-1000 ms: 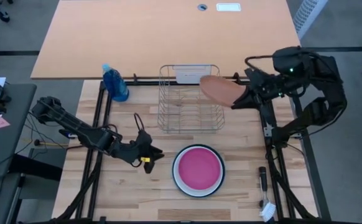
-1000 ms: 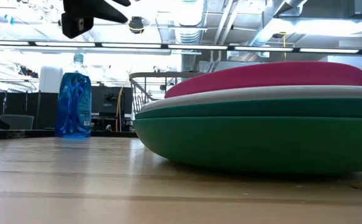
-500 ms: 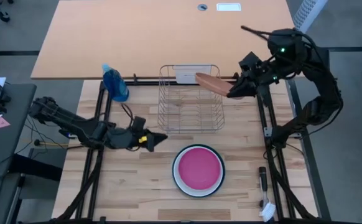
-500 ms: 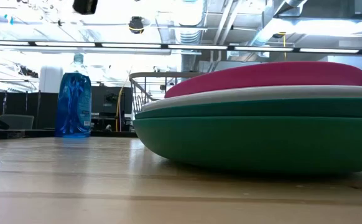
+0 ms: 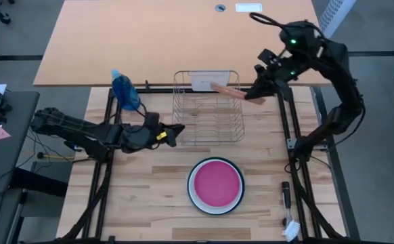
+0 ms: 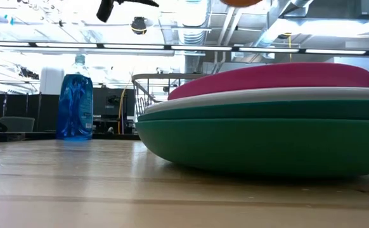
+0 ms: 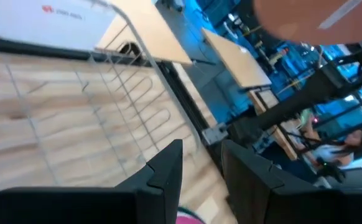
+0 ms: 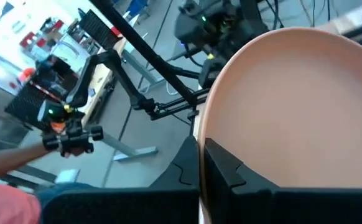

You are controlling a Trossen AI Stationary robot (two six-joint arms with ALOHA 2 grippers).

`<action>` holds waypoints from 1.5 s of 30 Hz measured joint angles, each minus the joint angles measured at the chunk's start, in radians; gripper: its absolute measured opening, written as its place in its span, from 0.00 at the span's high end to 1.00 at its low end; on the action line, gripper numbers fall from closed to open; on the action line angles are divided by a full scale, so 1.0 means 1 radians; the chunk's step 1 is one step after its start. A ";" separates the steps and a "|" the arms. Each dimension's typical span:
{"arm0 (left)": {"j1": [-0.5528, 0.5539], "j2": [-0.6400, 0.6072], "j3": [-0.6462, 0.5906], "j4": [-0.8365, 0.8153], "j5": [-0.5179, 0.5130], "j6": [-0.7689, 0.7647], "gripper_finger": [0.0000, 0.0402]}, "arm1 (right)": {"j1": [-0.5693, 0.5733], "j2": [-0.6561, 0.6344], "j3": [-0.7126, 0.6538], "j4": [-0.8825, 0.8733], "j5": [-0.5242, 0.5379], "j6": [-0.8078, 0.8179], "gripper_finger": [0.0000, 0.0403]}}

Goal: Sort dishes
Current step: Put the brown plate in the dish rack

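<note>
Right gripper (image 5: 256, 95) grasping orange plate (image 5: 227, 91) edge-on above rack (image 5: 207, 108); left gripper (image 5: 177, 129) fingers parted, empty; rack label unreadable.

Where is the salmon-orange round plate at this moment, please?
In the high view, the salmon-orange round plate is held on edge in the right pincer, above the far right part of the metal wire dish rack.

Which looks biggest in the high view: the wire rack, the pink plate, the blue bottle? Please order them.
1. wire rack, largest.
2. pink plate, somewhat smaller.
3. blue bottle, clearly smallest, seen from above.
</note>
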 joint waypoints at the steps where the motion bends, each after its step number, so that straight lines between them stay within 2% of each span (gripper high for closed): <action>1: 0.004 0.002 0.000 0.028 0.000 0.014 0.73 | -0.006 0.006 0.000 -0.002 -0.006 0.012 0.99; 8: 0.030 0.011 0.000 0.179 0.065 0.090 0.73 | -0.094 0.006 0.000 0.000 -0.061 0.020 0.99; 14: 0.031 0.011 0.000 0.193 0.086 0.089 0.73 | -0.253 0.007 0.000 -0.001 -0.220 0.022 0.99; 19: 0.046 0.011 0.000 0.203 0.131 0.064 0.73 | -0.307 0.007 0.000 -0.001 -0.228 0.012 0.99; 26: 0.059 0.011 0.000 0.199 0.102 0.085 0.73 | -0.315 0.015 0.000 -0.001 -0.239 -0.040 0.99; 33: 0.122 0.011 0.000 0.193 0.041 0.097 0.73 | -0.313 0.050 0.000 -0.004 -0.374 -0.002 0.99; 37: 0.151 0.016 0.000 0.192 -0.011 0.123 0.73 | -0.301 0.059 0.000 -0.001 -0.375 0.018 0.99; 45: 0.180 0.025 0.000 0.178 -0.001 0.171 0.73 | -0.228 0.057 0.000 0.000 -0.367 0.034 0.99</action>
